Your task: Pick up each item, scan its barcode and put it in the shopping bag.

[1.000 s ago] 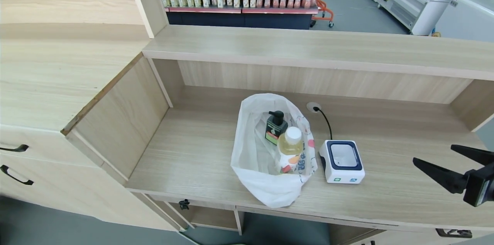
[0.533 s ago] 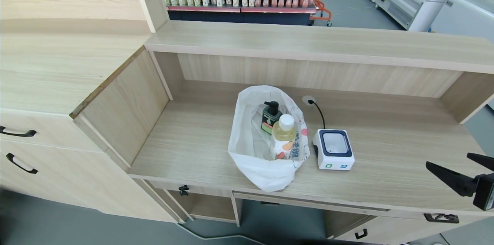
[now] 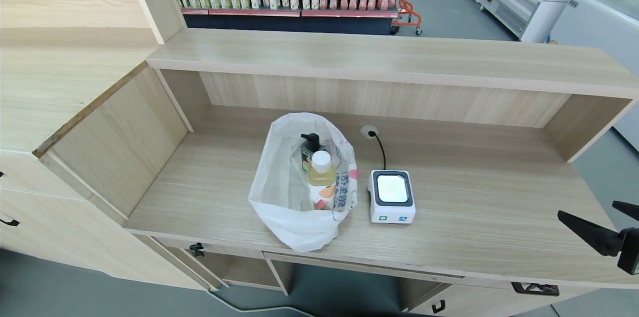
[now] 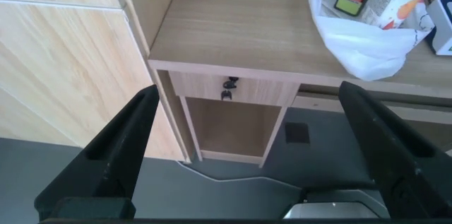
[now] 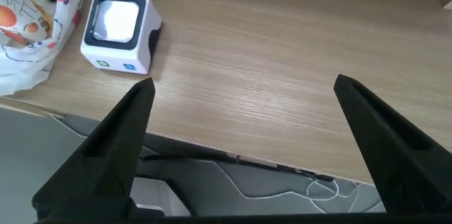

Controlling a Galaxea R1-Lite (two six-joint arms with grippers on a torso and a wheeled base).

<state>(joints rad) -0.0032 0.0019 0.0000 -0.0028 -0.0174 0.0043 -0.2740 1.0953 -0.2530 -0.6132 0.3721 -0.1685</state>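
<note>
My head camera and both grippers had shifted; nothing on the counter (image 3: 474,207) moved. The dark pump bottle (image 3: 309,145) and the white-capped bottle (image 3: 321,177) stood inside the shopping bag (image 3: 279,197), just beside the scanner (image 3: 392,196). My right gripper (image 3: 585,207) hung open by the counter's front edge. My left gripper (image 4: 248,88) was open too, in front of the counter

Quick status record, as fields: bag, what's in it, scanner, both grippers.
bag: white shopping bag, open, standing on the counter
in bag: dark pump bottle; yellow drink bottle
scanner: beside the bag on the robot's right, window facing up
left gripper: open, empty, before the counter's front
right gripper: open, empty, near the counter's front edge
</note>
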